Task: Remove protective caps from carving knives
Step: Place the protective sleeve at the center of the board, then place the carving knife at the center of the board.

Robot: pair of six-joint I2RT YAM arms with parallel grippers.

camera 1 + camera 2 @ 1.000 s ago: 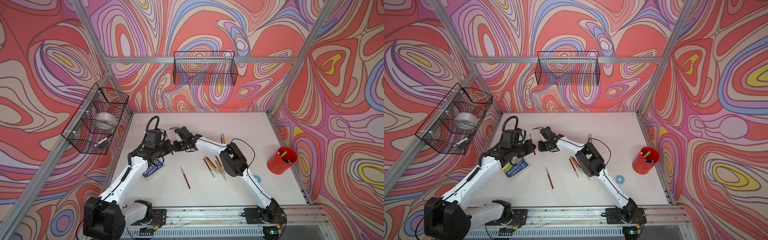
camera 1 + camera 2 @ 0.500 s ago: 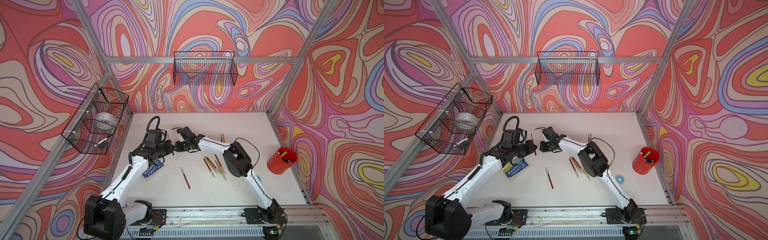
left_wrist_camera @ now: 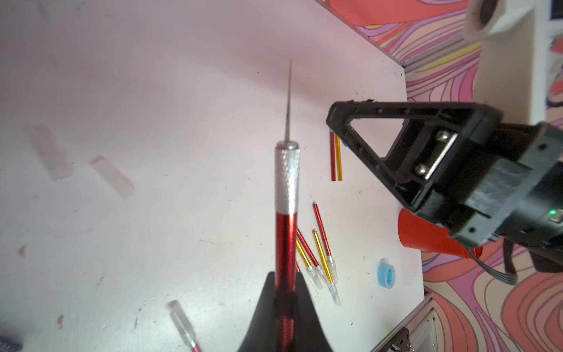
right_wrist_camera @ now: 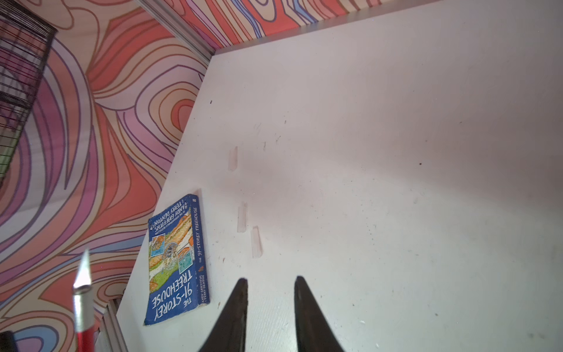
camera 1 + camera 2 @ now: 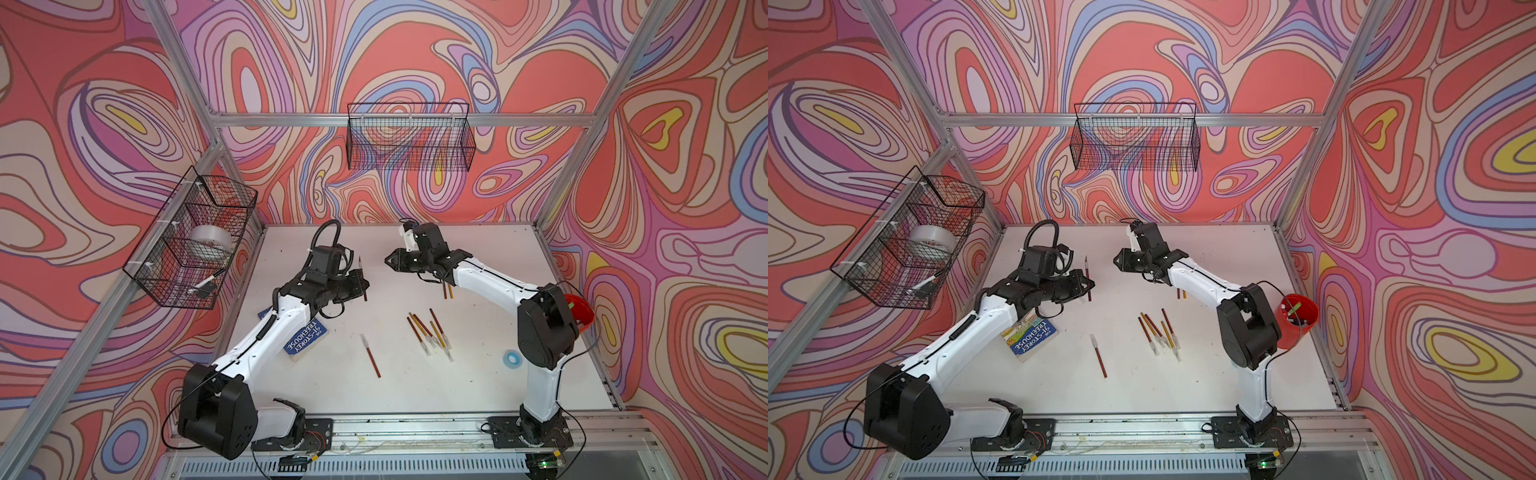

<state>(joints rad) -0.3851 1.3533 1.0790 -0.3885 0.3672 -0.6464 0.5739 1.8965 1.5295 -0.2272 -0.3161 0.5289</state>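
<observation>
Big white table (image 5: 478,395), blue book (image 5: 305,343) by left arm. Raised left gripper (image 3: 285,277) clamps red carving knife (image 3: 285,237), blade bare; right gripper (image 4: 271,279) narrowly parted, empty. Mid-table: capped knives (image 5: 430,334) clustered. Near book: three loose caps (image 4: 256,242).

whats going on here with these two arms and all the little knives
The left pincer is shut on a red-handled carving knife, held off the table with its blade bare. The right pincer hangs open and empty nearby, not touching it. Three loose protective caps lie on the table beside the book. Several capped knives lie elsewhere on the table, so the job is only partly done.
</observation>
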